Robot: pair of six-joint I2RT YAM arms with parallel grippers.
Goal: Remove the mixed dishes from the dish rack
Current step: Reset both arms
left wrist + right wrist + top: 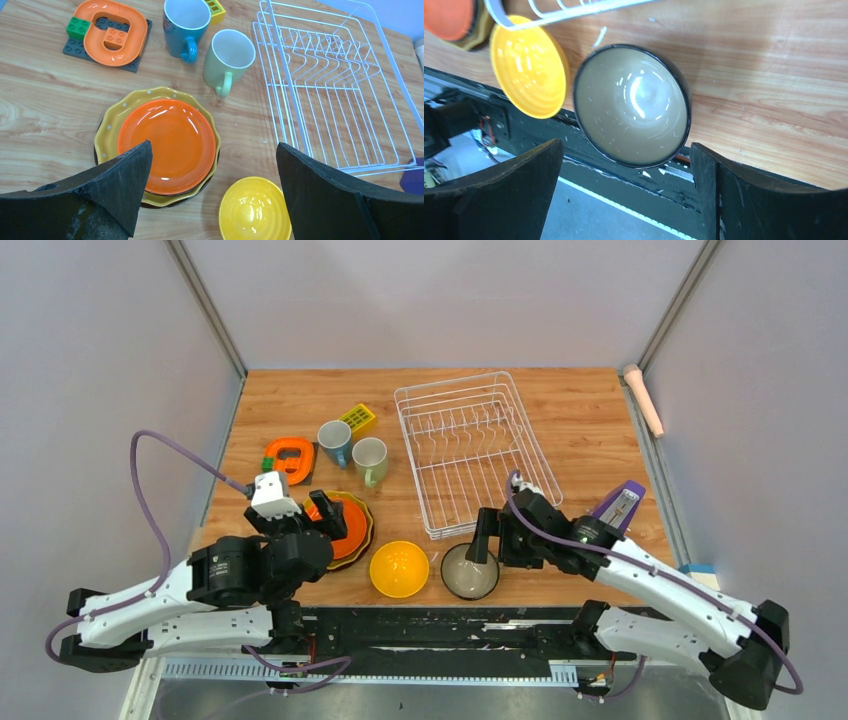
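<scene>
The white wire dish rack (475, 450) (330, 85) stands empty at the back middle. To its left on the table are a blue mug (335, 443) (186, 25) and a pale green mug (370, 461) (227, 57). Orange, yellow and dark brown plates (345, 525) (167, 145) lie stacked. A yellow bowl (399, 569) (526, 65) and a dark bowl (470, 571) (631, 105) sit by the near edge. My left gripper (325, 515) (213, 145) hovers open over the plate stack. My right gripper (490, 540) (626, 145) stands open just above the dark bowl, holding nothing.
An orange round gadget (289, 457) on a grey base and a small yellow studded brick (358, 419) lie at the back left. A purple object (620, 503) sits right of the rack, and a pink rod (644, 398) lies along the right edge.
</scene>
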